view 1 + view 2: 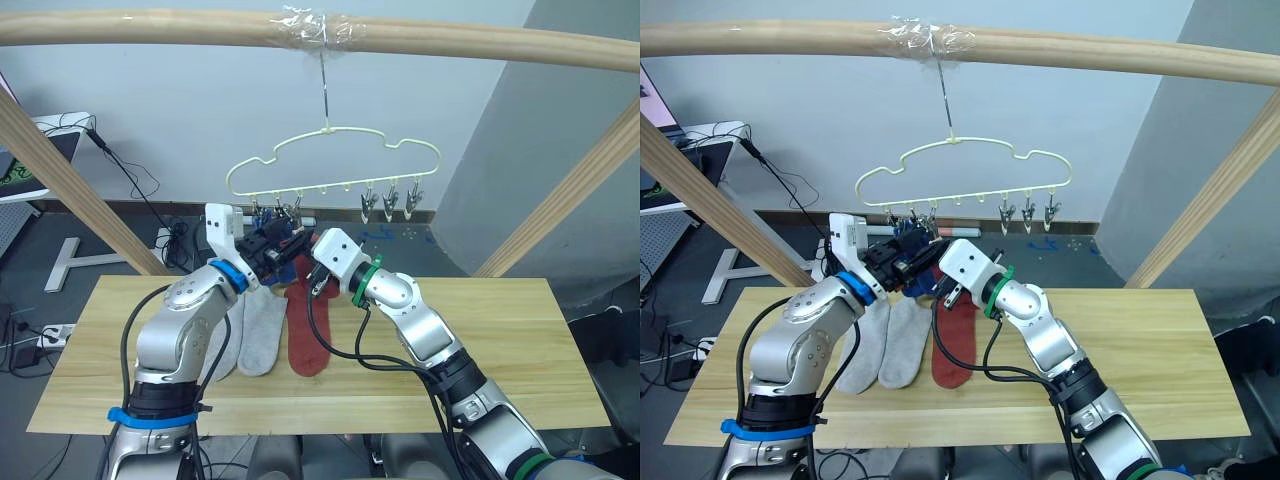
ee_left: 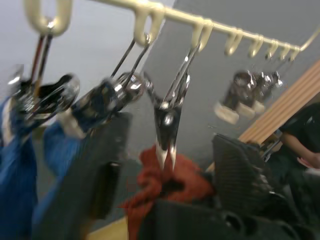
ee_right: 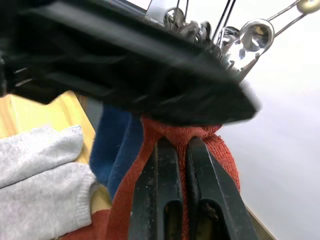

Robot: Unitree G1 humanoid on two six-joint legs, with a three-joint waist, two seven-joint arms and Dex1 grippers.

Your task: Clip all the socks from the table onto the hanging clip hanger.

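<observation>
The pale yellow clip hanger point(image 1: 333, 158) hangs from a metal hook. Two blue socks point(image 2: 15, 150) hang from clips at its left end. My left gripper point(image 1: 277, 245) is raised just under those clips, open, with one silver clip point(image 2: 167, 125) between its fingers. My right gripper point(image 3: 179, 144) is right beside it, shut on the cuff of a rust red sock point(image 3: 150, 165) held up under that clip. The red fabric point(image 1: 305, 340) runs down to the table point(image 1: 480, 340). Two light grey socks point(image 1: 250, 330) lie flat to its left.
A thick wooden bar point(image 1: 150, 28) carries the hanger, and slanted wooden posts point(image 1: 60, 170) point(image 1: 570, 200) stand at both sides. Three bare clips point(image 1: 390, 200) hang at the hanger's right end. Bare tabletop stretches to the right of the socks.
</observation>
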